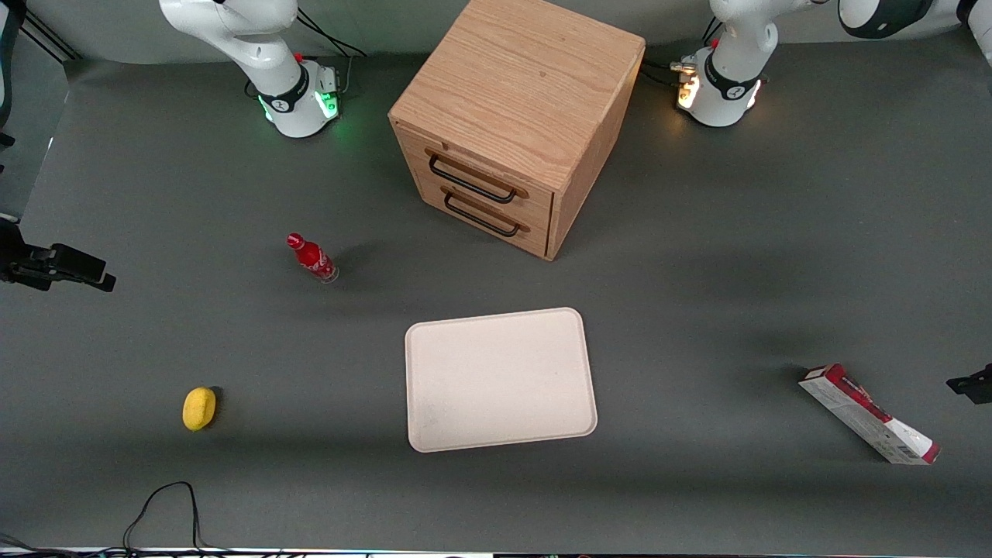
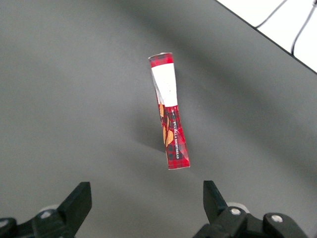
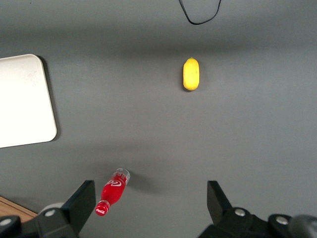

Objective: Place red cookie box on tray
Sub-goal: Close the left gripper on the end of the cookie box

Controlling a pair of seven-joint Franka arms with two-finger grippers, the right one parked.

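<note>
The red cookie box [image 1: 868, 413] lies flat on the grey table toward the working arm's end, well apart from the tray. It is long and slim, with red plaid, white and grey faces. The cream tray [image 1: 500, 380] rests in the middle of the table, nearer the front camera than the drawer cabinet, with nothing on it. In the left wrist view my gripper [image 2: 147, 201] hovers above the table, open and holding nothing. The cookie box [image 2: 168, 111] lies ahead of its fingertips, not between them.
A wooden drawer cabinet [image 1: 511, 124] stands at the back middle. A small red bottle [image 1: 312, 258] and a yellow object [image 1: 199, 408] lie toward the parked arm's end. The table edge [image 2: 267, 42] runs close to the box. A black cable [image 1: 167, 504] lies by the front edge.
</note>
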